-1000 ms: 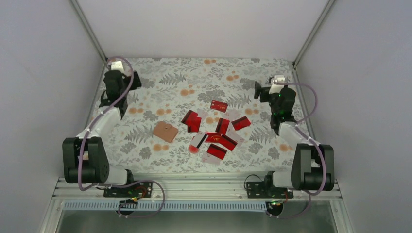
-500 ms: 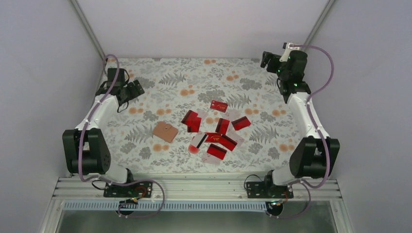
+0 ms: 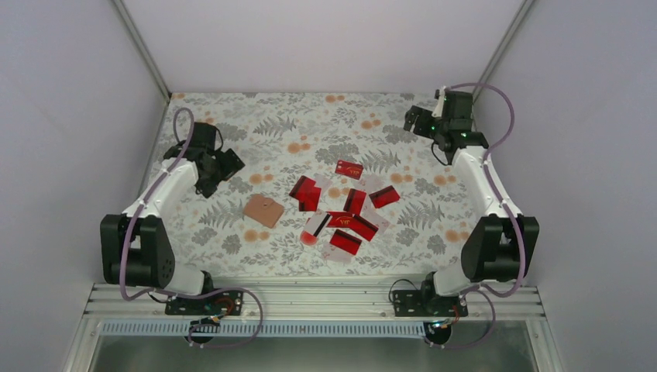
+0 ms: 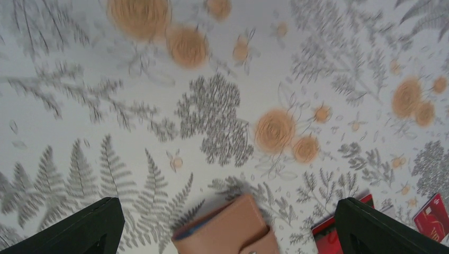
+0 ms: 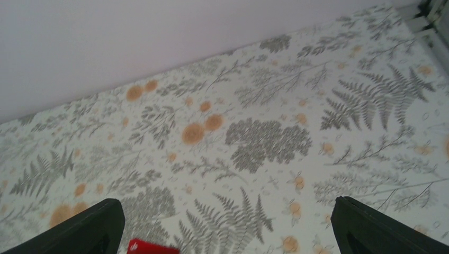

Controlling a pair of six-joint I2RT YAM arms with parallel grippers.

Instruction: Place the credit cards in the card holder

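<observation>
The left gripper (image 3: 225, 164) hung released, jaws spread wide and holding nothing, above the patterned table (image 3: 325, 116) near its left edge. The tan card holder (image 3: 263, 210) lay closed near it toward the middle, with open surface between the two. The right gripper (image 3: 416, 121) was likewise slack and empty, up by the far right corner close to the back wall (image 3: 325, 46) and the corner post (image 3: 503, 48), well apart from the credit cards (image 3: 350, 222). These lay scattered and partly overlapping just right of the holder at the table's middle, with open surface around them out to every edge.
</observation>
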